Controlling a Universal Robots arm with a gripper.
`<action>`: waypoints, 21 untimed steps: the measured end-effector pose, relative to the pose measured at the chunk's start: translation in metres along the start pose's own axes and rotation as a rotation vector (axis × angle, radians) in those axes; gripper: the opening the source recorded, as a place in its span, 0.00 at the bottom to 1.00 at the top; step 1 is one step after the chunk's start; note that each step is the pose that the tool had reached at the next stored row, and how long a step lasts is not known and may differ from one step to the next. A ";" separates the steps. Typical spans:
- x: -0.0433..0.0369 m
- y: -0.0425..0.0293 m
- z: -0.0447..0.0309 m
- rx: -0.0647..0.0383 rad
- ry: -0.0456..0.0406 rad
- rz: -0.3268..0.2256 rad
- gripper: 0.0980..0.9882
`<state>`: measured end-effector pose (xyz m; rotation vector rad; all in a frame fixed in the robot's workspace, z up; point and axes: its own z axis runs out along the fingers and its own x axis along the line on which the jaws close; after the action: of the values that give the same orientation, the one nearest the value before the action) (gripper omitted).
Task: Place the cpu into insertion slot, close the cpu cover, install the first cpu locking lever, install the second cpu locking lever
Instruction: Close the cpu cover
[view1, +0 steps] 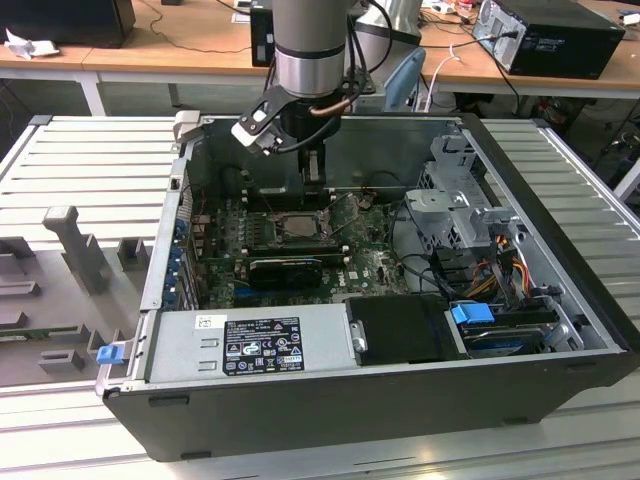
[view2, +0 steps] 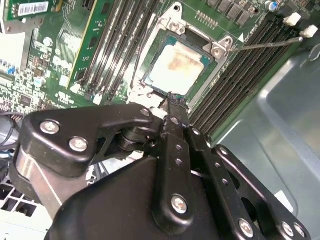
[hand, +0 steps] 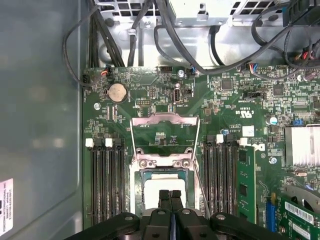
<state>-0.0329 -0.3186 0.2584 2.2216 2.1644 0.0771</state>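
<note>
Where the arm reaches down into the open computer case (view1: 400, 405), the gripper (view1: 315, 192) has its two black fingers pressed together, with nothing between them. In both wrist views the fingertips (view2: 171, 98) (hand: 165, 196) hover over the near edge of the cpu (view2: 175, 70) (hand: 150, 194), which lies flat in the insertion slot (view2: 156, 57).

The cpu cover (hand: 165, 119) stands swung open on the far side of the socket, and green board shows through its window. A thin locking lever (view2: 265, 44) juts out across the long black memory slots (view2: 250, 65) that flank the socket on both sides.

In the exterior view the cpu (view1: 300, 227) sits at 6 o'clock, just below the gripper. The case's rear wall (view1: 400, 150) is near at 12 o'clock. A metal drive cage (view1: 455, 205) is well apart at 3 o'clock, with loose cables (view1: 405, 235) between. The grey power supply (view1: 250, 345) lies farther off at 6 o'clock.
</note>
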 end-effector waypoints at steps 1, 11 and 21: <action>0.0003 0.0001 -0.0011 0.000 0.0001 0.000 0.01; 0.0011 0.0223 -0.0021 0.000 0.0002 0.000 0.01; 0.0020 0.0529 -0.0001 0.000 0.0003 0.000 0.01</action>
<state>0.0199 -0.3180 0.2619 2.2215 2.1648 0.0774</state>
